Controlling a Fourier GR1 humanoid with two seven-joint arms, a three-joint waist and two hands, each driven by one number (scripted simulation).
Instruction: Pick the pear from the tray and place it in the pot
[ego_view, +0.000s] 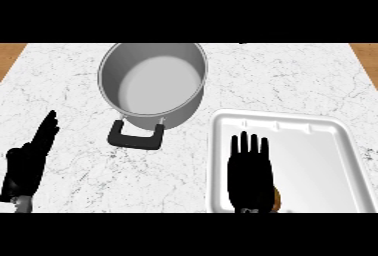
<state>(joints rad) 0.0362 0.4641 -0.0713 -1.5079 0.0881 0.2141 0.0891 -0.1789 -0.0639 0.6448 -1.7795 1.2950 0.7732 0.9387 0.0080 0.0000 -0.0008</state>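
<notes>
Right hand hangs flat over the tray, fingers straight and holding nothing, seemingly placed to close on the pear (only a brown sliver shows beneath it), with the pot open nearby on the table.

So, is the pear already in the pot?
No: the pot is empty, and the pear sits on the tray under the right hand.

On the counter, a pot stands at the far centre-left, its handle toward the near side. A tray lies nearer, to its right. The right hand is over the tray's left part, the pear mostly beneath it. The left hand is at the near left.
</notes>
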